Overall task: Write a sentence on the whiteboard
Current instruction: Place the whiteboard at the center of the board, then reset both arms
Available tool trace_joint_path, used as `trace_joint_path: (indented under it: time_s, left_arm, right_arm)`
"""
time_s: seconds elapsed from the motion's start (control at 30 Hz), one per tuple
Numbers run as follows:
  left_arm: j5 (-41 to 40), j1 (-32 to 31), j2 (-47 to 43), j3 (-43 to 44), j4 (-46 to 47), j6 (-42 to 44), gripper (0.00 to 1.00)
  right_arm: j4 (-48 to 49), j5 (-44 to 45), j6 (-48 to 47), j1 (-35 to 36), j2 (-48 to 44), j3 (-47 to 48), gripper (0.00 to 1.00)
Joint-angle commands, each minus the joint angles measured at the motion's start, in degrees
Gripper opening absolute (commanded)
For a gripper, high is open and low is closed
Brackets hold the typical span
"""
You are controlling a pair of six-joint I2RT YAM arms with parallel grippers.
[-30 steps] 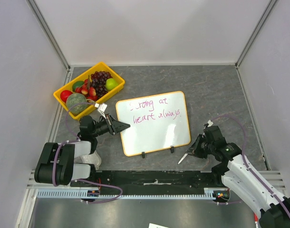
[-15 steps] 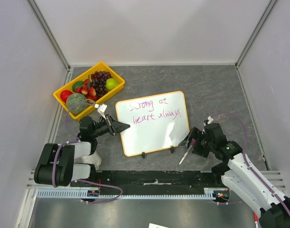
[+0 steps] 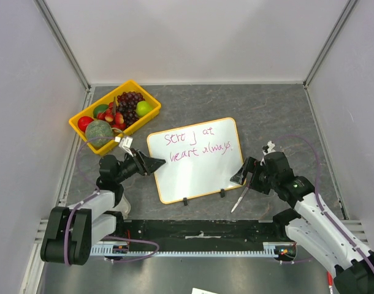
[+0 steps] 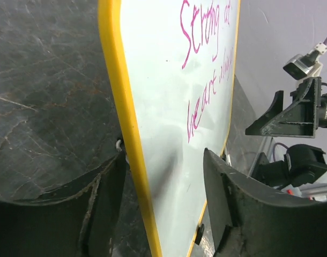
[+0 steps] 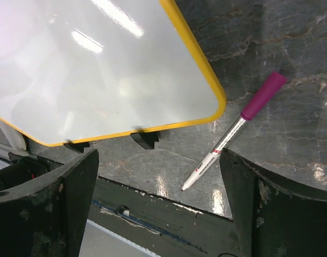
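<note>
Both pincers apart, board propped mid-frame.
Left gripper (image 4: 162, 158) straddles the whiteboard (image 3: 196, 162) at its left frame, unclamped; right gripper (image 5: 158, 155) gapes over the marker (image 5: 233, 136), lower right. The board is likely light, stiff and tippy: grip the frame, sparing the smudgeable sentence (image 3: 199, 142).

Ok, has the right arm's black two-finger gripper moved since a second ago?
Yes. The right gripper has shifted away from the black rail at the near edge, toward the right side of the orange-framed whiteboard.
</note>
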Motion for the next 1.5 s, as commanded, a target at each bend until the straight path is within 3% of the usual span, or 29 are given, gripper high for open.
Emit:
trace_joint_path:
  time_s: [0.0, 0.1, 0.17, 0.23, 0.57, 1.47]
  left_arm:
    - [-4.93, 0.18, -4.06, 0.05, -3.73, 3.37, 0.69]
    - [-6.16, 0.18, -6.17, 0.14, -5.67, 2.85, 0.76]
    - [-6.95, 0.18, -7.75, -0.12, -6.46, 1.88, 0.9]
    - [-8.26, 0.18, -9.51, -0.21, -8.12, 0.83, 0.91]
    - [-17.93, 0.18, -20.85, 2.59, -24.54, -1.64, 0.94]
    - [-22.59, 0.1, -29.64, 16.74, -53.12, 1.08, 0.95]
  right_arm:
    - [2.02, 1.47, -3.89, -0.26, 1.69, 4.11, 0.98]
    - [2.46, 1.64, -5.04, -0.26, 2.92, 4.9, 0.98]
    - [2.98, 1.56, -5.39, -0.17, 3.19, 5.08, 0.98]
    - [3.51, 1.56, -5.74, -0.26, 3.63, 5.17, 0.98]
    - [3.86, 1.73, -8.03, -0.17, 4.51, 7.45, 0.98]
    - [4.22, 2.7, -9.52, -0.17, 4.42, 8.07, 0.98]
